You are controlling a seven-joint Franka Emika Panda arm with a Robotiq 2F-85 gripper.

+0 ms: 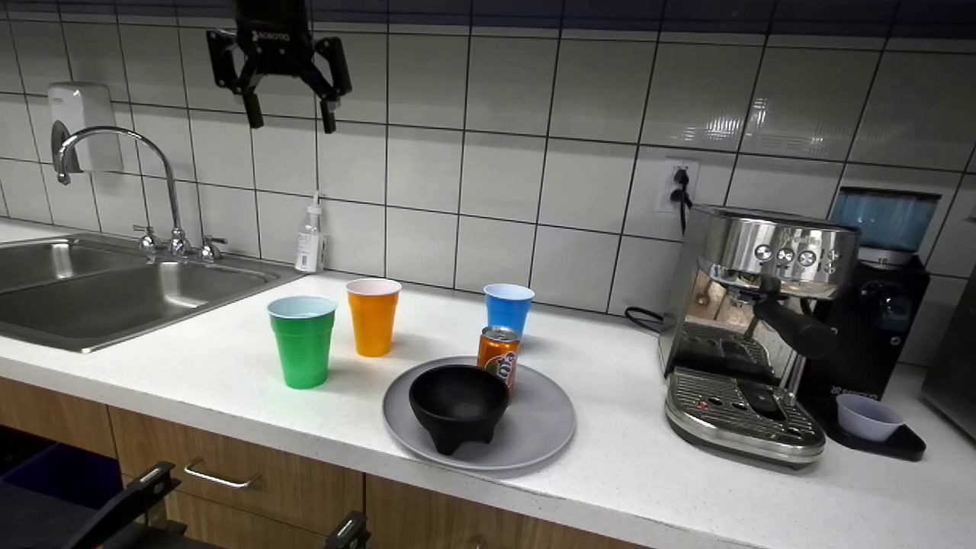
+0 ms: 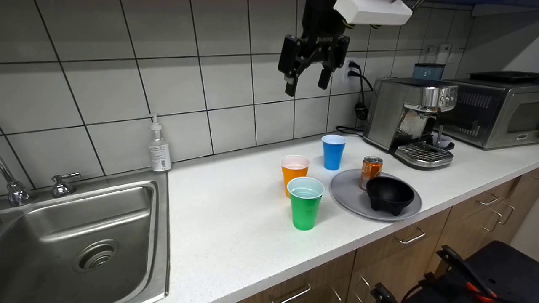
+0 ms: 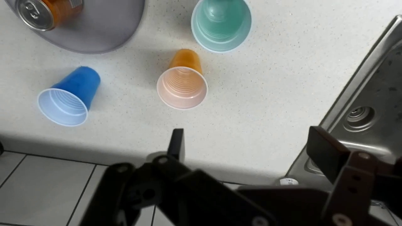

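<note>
Counter is the biggest thing, long and white, with a metal sink at one end. Next comes one shiny coffee machine. The end effector hangs high above the counter, its two fingers wide apart with nothing between them. On the counter is a flat gray plate with a black bowl on it. Near the plate, the orange cup stands right way up and seems closest to the end effector. The green cup stands just beside it, and the blue cup stands at the back, apart from both. The orange cup looks light, thin and smooth, so a hard squeeze could bend it. A soft pinch on its sides, just under the rim, should hold best. Smallest is the orange can, on the plate just beside the bowl; it looks stiff. I count one plate, one bowl, four cups and one can.
</note>
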